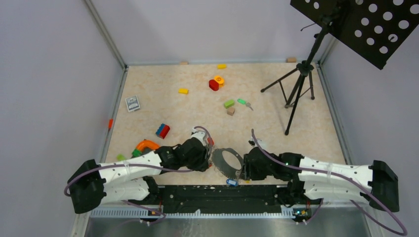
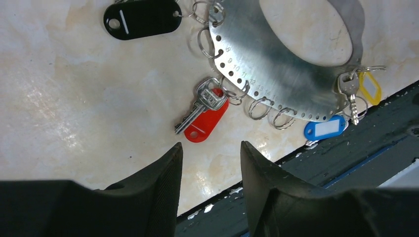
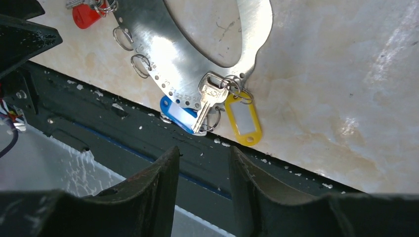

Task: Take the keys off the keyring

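Bare tabletop [image 2: 74, 98] left of red-tagged key [image 2: 202, 111]: clear way in. Near side tight: blue tag [image 2: 324, 129] and yellow-tagged key [image 3: 211, 98] lying at the table edge against the black base rail [image 2: 346, 163]. Keyring [image 2: 276, 64] flat on surface, split rings [image 2: 258, 107] crowding its rim.

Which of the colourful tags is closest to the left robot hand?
The red tag, lying just ahead of the left gripper; the blue tag, yellow tag and black tag sit farther off.

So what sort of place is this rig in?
Likely a lab test cell: plain walls boxing in a marbled tabletop, toy blocks scattered on it, and a tripod carrying a perforated black panel.
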`<state>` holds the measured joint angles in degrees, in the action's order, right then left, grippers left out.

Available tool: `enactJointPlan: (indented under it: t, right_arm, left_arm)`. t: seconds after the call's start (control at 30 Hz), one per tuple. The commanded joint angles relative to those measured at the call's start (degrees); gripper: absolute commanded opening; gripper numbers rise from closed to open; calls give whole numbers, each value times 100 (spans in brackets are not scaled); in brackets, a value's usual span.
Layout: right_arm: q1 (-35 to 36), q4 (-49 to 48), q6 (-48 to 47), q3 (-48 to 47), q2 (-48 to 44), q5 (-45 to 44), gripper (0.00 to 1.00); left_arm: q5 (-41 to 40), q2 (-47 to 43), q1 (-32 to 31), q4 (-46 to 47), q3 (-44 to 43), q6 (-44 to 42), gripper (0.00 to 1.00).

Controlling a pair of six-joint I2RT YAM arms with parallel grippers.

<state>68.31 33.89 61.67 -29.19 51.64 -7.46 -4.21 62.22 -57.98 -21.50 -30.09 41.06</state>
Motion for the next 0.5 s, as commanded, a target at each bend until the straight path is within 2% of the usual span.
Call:
enactJointPlan:
  t: [0.0,0.13,0.3,0.47]
  right_arm:
    - [222,-485,290,78,74,105,41]
    - [357,-957,681,240,184,92,41]
    - [468,-1095,1132,414,377,-174,41]
    - [498,-1166,1159,418,697,-312,47]
  left_arm:
    - [-237,-188,-175,77,-284,23,50]
    - [-285,-186,-347,148,-272,110,50]
    - [-310,-156,-424,241,-285,139,49]
    - [-315,-115,-451,284,-295,121,49]
